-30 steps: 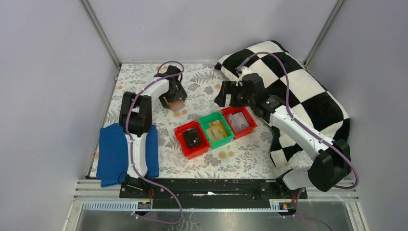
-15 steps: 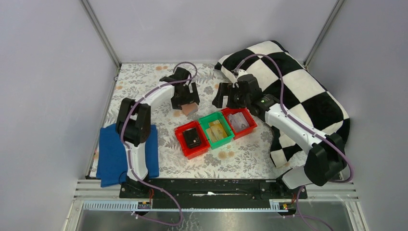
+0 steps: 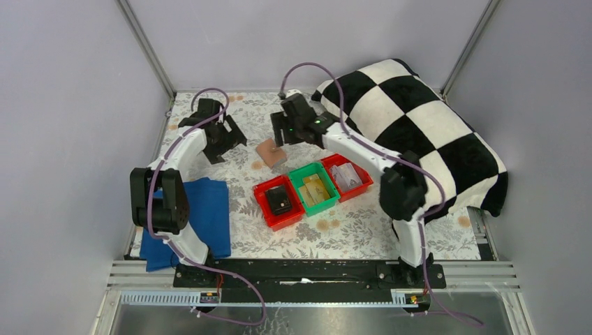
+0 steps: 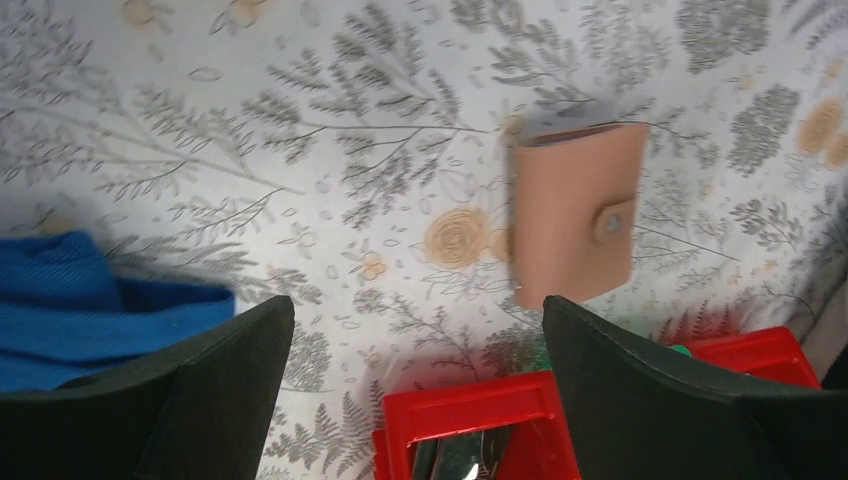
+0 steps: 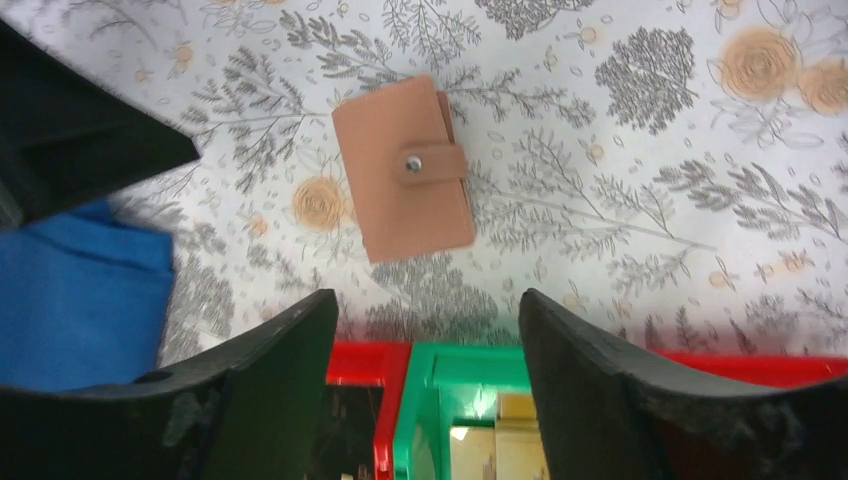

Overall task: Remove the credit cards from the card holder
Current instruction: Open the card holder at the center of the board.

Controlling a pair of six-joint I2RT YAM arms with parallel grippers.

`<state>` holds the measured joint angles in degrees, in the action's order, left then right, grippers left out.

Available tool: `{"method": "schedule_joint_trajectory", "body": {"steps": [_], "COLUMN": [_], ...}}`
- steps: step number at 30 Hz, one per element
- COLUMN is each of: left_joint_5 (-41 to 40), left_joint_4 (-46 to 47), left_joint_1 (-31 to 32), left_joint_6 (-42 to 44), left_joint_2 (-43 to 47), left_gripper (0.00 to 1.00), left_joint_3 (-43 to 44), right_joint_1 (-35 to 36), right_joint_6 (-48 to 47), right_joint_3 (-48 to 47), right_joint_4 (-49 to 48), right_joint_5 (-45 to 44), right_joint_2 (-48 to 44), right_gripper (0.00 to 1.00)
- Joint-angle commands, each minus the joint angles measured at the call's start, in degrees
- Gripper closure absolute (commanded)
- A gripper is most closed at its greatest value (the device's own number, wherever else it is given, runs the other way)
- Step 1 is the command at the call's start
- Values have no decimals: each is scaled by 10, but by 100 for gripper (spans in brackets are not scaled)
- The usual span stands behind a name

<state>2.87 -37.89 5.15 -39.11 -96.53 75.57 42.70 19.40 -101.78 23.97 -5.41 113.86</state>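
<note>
Card holder (image 3: 271,153) near bin (image 3: 277,224) with wallet (image 3: 279,200)

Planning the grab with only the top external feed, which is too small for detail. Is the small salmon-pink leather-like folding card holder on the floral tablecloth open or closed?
Observer: Closed. The right wrist view shows the salmon-pink card holder lying flat, its strap fastened by a metal snap stud.
Operator: Any cards sticking out?
Observer: None show at its edges in either wrist view.
Operator: Is the right gripper touching it?
Observer: No. The right gripper is open, both fingers clear of it, with floral tablecloth showing between.
</note>
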Motion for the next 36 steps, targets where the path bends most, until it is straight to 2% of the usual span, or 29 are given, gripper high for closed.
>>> {"method": "schedule_joint_trajectory", "body": {"steps": [1, 3, 8, 17, 21, 26, 28, 30, 31, 36], "left_joint_5": [-13, -18, -57, -52, -47, -40, -32, -31, -17, -2], "left_joint_4": [-27, -34, -34, -24, -24, -24, -20, -15, -12, -8], "left_joint_1": [-19, -25, -29, -30, -30, -29, -30, -29, -29, -25], "left_joint_6": [-20, -20, -37, -35, -30, -28, -26, -25, -25, -22], "left_joint_2": [44, 55, 94, 104, 101, 97, 94, 94, 93, 90], "left_gripper": [1, 1, 1, 1, 1, 1, 1, 1, 1, 1], "left_joint_3": [-5, -7, -34, -64, -66, -68, -69, -71, -72, -69], "right_joint_1": [26, 30, 38, 39, 39, 39, 39, 39, 39, 39], "right_joint_6": [-53, -62, -75, -88, -87, -82, -76, -69, -65, -63], "right_joint_3": [-118, -163, -261, -365, -363, -340, -331, -314, -304, -289], "right_joint_4": [67, 71, 88, 90, 80, 72, 70, 60, 56, 45], "right_joint_5": [-62, -59, -59, -79, -75, -83, -89, -88, -87, -74], "right_joint_2": [94, 141, 230, 332, 347, 345, 339, 325, 317, 279], "right_gripper": [31, 35, 35, 39, 44, 61, 75, 95, 100, 100]}}
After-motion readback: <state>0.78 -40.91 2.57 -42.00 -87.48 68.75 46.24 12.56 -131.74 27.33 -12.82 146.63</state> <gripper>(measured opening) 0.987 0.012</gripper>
